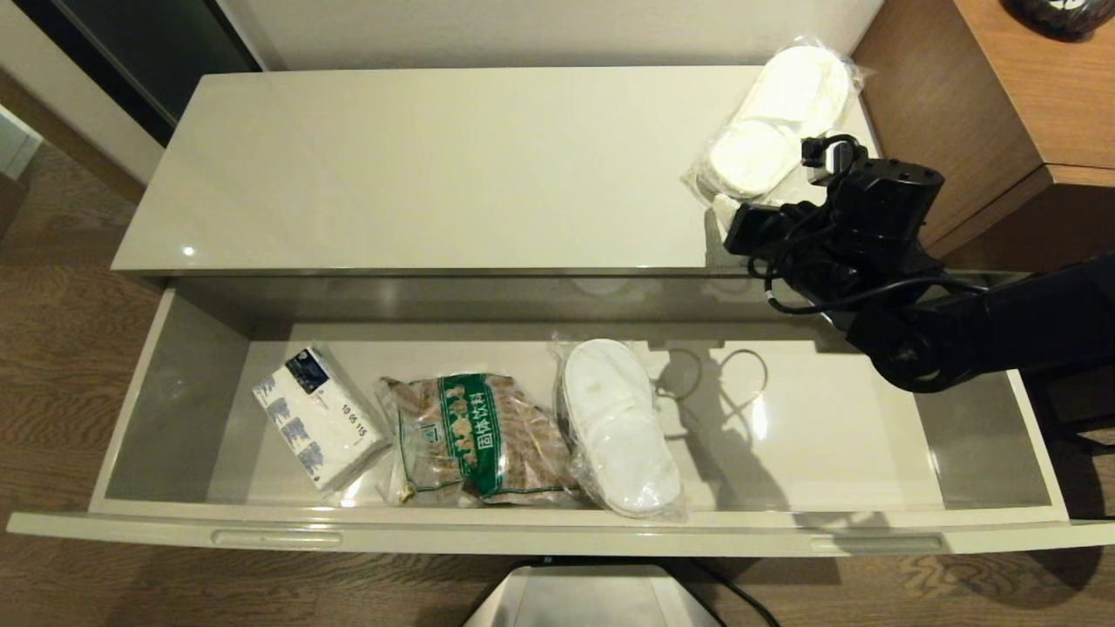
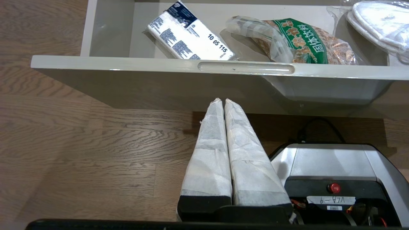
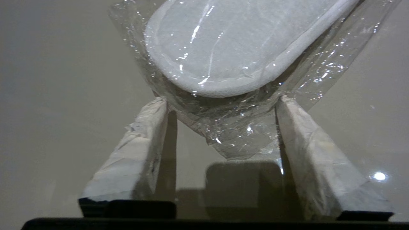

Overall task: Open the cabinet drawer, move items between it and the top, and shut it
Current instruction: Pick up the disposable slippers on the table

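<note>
tissue pack (image 1: pixel 320 416), green-labelled snack bag (image 1: pixel 475 438), wooden desk (image 1: pixel 1037 96)

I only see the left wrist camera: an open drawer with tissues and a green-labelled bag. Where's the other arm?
Observer: The right gripper is over the cabinet top, at its right end.
Child: Is anything lying up there?
Observer: Yes, a bagged slipper, next to the brown desk.
Child: Is it grabbed?
Observer: Not pinched. The fingers stand apart, one on either side of the bag's corner.
</note>
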`<state>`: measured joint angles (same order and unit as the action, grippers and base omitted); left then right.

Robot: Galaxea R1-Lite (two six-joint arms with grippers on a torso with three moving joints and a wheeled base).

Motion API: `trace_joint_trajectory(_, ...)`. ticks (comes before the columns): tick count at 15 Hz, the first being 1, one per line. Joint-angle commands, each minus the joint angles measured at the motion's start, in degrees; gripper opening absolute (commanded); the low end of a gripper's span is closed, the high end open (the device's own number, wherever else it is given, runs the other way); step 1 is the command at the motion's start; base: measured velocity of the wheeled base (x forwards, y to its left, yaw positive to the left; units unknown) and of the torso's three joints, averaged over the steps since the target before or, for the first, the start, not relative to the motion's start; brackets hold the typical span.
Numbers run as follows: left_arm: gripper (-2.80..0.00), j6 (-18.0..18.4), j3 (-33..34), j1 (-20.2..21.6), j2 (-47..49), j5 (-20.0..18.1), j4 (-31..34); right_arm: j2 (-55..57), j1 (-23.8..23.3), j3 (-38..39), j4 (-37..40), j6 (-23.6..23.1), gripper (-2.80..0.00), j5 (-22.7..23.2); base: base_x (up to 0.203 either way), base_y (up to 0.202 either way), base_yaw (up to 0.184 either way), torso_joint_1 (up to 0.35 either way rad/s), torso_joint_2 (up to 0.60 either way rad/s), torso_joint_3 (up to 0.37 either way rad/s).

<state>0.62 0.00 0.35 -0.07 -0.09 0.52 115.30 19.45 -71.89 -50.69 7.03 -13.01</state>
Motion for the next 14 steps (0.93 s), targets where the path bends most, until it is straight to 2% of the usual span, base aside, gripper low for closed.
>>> trace_joint_trajectory(1, -2.80, 0.0, 0.0, 0.0, 0.0, 0.0, 0.0, -0.7, -0.6, -0.6, -0.3, -0.9, -2.80, -0.3, 0.000, 0.000, 0.000, 0.000, 0.00, 0.000)
trace_joint_trajectory(7, -2.80, 0.0, 0.0, 0.0, 0.0, 0.0, 0.0, -4.7, -0.8, -1.4, 1.8, -1.1, -2.80, -0.4, 0.000, 0.000, 0.000, 0.000, 0.00, 0.000)
trace_joint_trajectory(9, -2.80, 0.0, 0.0, 0.0, 0.0, 0.0, 0.0, -9.8, -1.2, -2.2, 6.4, -0.9, -2.80, -1.2, 0.000, 0.000, 0.000, 0.000, 0.00, 0.000)
trace_joint_trajectory(14, -2.80, 0.0, 0.0, 0.0, 0.0, 0.0, 0.0, -22.6, -3.3, -4.9, 25.4, -0.4, -2.80, -1.8, 0.000, 0.000, 0.000, 0.000, 0.00, 0.000)
